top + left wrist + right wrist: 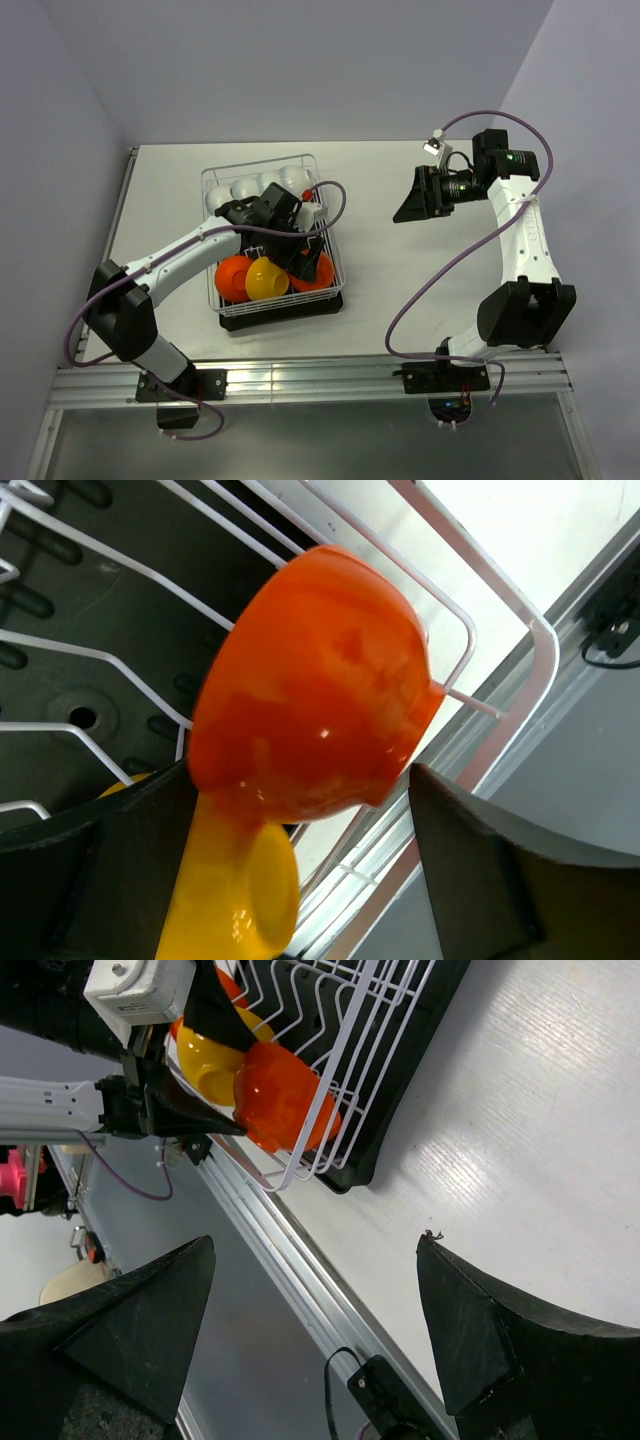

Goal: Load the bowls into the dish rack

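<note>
The dish rack [327,232], a white wire basket on a black tray, holds several white bowls [255,190] at its far end. At its near end are a red-orange bowl [233,275], a yellow-orange bowl [267,279] and a second red-orange bowl [318,270]. My left gripper [298,255] reaches down into the rack. In the left wrist view it [300,770] is open, with the second red-orange bowl [310,680] between its fingers and the yellow-orange bowl [240,890] just below. A small gap shows at the right finger [500,880]. My right gripper [408,198] is open and empty above the table.
The rack's near corner wire [540,650] stands close to the table's front aluminium rail [290,1260]. In the right wrist view the rack [400,1020] lies far off, with bare white table [540,1140] between it and the open right gripper [315,1250].
</note>
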